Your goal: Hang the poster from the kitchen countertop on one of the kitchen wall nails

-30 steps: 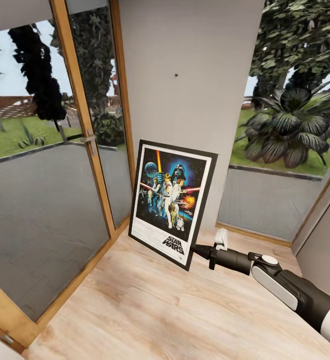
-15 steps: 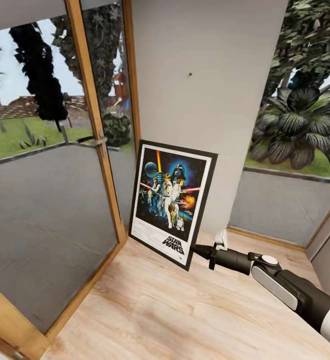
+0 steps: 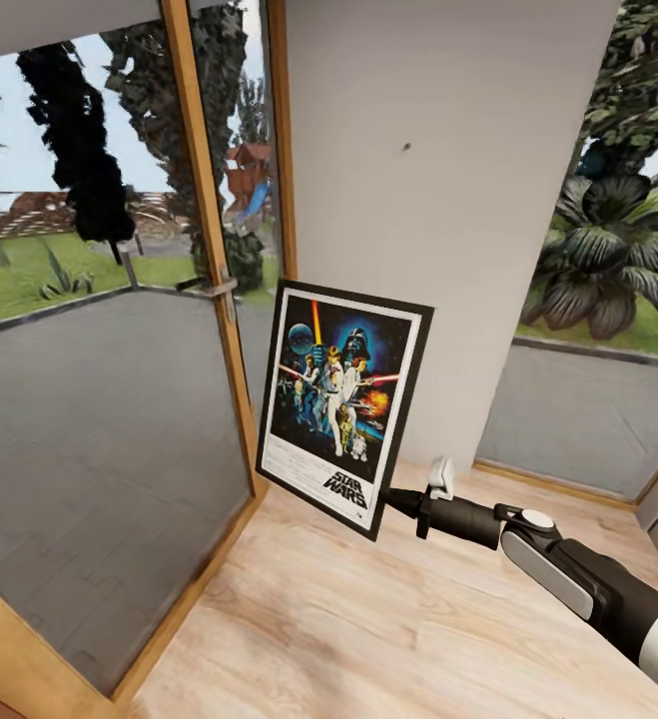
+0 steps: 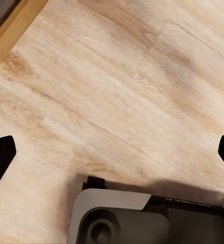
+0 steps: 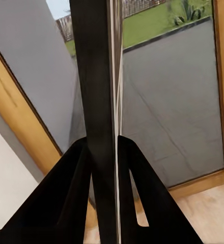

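The Star Wars poster [image 3: 343, 404], black-framed with a white border, hangs upright in the air, tilted slightly, in front of a plain grey wall. My right gripper [image 3: 393, 498] is shut on its lower right edge. In the right wrist view the frame's thin edge [image 5: 95, 101] runs between the two black fingers [image 5: 74, 198]. A small dark nail [image 3: 406, 148] sticks out of the wall well above the poster. My left gripper [image 4: 112, 152] hangs open over the wooden floor [image 4: 122, 86], its two black fingertips far apart. The countertop is out of view.
A wood-framed glass door with a handle [image 3: 219, 287] stands left of the wall strip [image 3: 438, 200]. A window with a large plant outside [image 3: 608, 250] lies to the right. The robot's base [image 4: 142, 218] is seen below the left gripper.
The whole head view has shifted, so the wall, nail and door frame sit further right. The poster and right arm hold the same place in the picture.
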Available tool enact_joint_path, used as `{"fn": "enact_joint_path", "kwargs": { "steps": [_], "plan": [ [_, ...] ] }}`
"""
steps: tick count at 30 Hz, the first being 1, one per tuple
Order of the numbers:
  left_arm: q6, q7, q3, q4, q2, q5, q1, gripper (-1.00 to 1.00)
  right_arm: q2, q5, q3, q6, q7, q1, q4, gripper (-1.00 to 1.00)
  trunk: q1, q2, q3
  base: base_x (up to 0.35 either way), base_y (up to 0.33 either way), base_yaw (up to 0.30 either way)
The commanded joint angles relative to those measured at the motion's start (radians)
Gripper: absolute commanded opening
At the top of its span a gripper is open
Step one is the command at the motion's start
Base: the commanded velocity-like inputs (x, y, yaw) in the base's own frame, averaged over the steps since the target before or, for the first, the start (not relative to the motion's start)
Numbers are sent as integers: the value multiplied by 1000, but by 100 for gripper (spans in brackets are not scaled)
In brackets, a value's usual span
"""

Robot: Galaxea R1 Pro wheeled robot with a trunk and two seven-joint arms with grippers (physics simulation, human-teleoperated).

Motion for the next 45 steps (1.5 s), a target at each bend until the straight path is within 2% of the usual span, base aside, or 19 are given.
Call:
{"fn": "enact_joint_path", "kwargs": {
  "steps": [1,6,24,40,45],
  "plan": [
    [0,-6,2,-1,0,6,0,100,-1,-12,5,1,3,-2,0,-100,1,-2,-2,176,309,-201],
    [0,-5,3,-2,0,5,-1,100,-1,-12,5,1,3,-2,0,-100,1,-2,-2,138,204,-254],
    [0,-5,4,-2,0,4,0,100,-1,-12,5,1,4,-2,0,-100,1,-2,-2,4,5,-288],
    [0,-6,3,-1,0,3,0,100,-1,-13,4,-1,4,-2,0,-100,1,-2,-2,258,131,-27],
    [0,-6,3,-1,0,3,-1,100,-1,-12,5,1,4,-2,0,-100,1,-2,-2,267,219,-192]
  ]
}}
